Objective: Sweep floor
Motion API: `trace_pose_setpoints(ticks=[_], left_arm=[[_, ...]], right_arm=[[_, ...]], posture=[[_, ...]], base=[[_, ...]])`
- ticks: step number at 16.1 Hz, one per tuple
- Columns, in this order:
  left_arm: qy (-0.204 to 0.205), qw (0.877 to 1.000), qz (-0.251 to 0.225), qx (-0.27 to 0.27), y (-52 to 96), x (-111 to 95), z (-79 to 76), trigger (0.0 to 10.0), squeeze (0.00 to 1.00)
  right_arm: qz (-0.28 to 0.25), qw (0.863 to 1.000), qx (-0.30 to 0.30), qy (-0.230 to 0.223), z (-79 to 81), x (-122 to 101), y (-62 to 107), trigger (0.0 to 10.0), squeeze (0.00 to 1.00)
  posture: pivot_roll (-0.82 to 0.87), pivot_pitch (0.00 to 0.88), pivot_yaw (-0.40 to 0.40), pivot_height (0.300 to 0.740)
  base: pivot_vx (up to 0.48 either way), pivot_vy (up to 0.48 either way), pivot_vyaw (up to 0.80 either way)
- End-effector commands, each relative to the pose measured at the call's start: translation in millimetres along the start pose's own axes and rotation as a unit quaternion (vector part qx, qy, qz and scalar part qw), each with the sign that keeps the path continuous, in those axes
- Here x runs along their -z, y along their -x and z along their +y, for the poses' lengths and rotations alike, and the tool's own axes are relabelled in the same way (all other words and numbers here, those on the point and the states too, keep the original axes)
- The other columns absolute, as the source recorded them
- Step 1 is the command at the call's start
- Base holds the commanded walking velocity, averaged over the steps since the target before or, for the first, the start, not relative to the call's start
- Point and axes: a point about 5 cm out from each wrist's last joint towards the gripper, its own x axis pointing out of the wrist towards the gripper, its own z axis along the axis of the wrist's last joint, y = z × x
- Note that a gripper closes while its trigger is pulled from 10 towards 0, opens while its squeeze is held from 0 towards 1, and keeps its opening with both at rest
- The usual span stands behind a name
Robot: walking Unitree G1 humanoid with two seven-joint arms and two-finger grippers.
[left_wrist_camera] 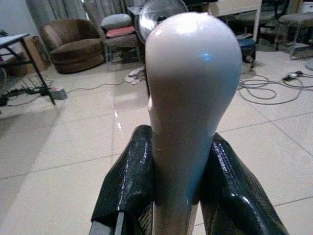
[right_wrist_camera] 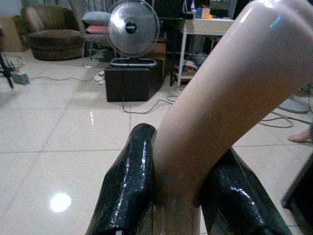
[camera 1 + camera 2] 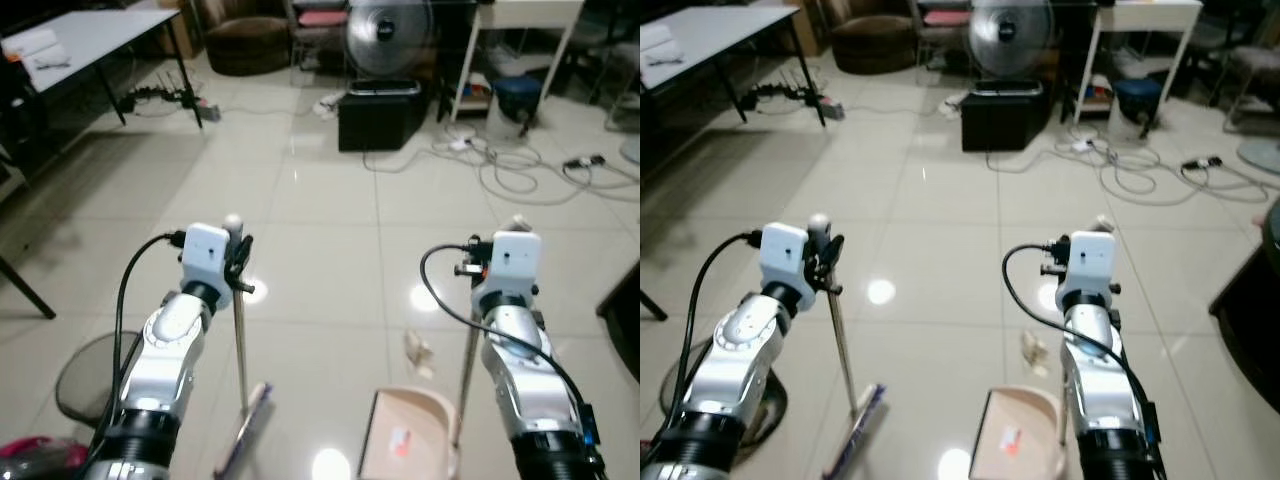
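Fig.: our left gripper is clamping the broom handle, brush on tile; right gripper is clamping the dustpan handle, dustpan just in front of debris. Step, we judge: sweeping; next we're needing brush brought round behind debris, toward pan.

broom left of dustpan, debris beyond dustpan

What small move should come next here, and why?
Probably a short broom stroke toward the dustpan. The left end effector is shut on the broom handle, with the broom head on the tiles left of the dustpan. The right end effector holds the dustpan handle. A scrap of litter lies just beyond the pan's far side.
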Motion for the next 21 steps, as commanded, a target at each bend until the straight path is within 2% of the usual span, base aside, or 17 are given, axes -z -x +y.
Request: trace_pose_setpoints(ticks=[1, 5, 8, 10, 14, 21], left_arm=[[-0.012, 1.0, -0.024, -0.002, -2.2, -11, 2.4, 10.0, 0.0], [-0.029, 0.999, -0.044, -0.005, -4.9, -18, 2.1, 10.0, 0.0], [-0.031, 0.998, -0.055, -0.004, -5.5, -21, 1.3, 10.0, 0.0], [-0.03, 0.998, -0.059, 0.001, -6.2, -22, 0.3, 10.0, 0.0], [-0.03, 0.998, -0.061, 0.008, -7.8, -23, -0.7, 10.0, 0.0], [-0.03, 0.997, -0.062, 0.015, -9.6, -23, -1.5, 10.0, 0.0]], right_arm=[[-0.027, 1.0, 0.0, 0.006, -0.6, -12, -4.5, 10.0, 0.0], [-0.026, 0.999, -0.007, 0.017, 0.0, -12, -4.2, 10.0, 0.0], [-0.019, 1.0, -0.007, -0.006, 2.0, -10, -2.8, 10.0, 0.0], [-0.013, 1.0, -0.006, -0.013, 1.9, -8, -2.8, 10.0, 0.0], [-0.008, 1.0, 0.001, -0.017, -1.0, -6, -3.6, 10.0, 0.0], [-0.007, 1.0, 0.013, -0.021, -4.7, -6, -3.3, 10.0, 0.0]], posture=[[-0.06, 0.0, 0.029, 0.74], [-0.06, 0.0, 0.035, 0.74], [-0.06, 0.0, 0.039, 0.74], [-0.06, 0.0, 0.04, 0.74], [-0.06, 0.0, 0.041, 0.74], [-0.06, 0.0, 0.049, 0.74]], base=[[0.0, 0.0, 0.0], [0.0, 0.0, 0.0], [0.0, 0.0, 0.0], [0.289, 0.0, -0.22], [0.359, 0.0, -0.72], [0.385, 0.0, 0.0]])
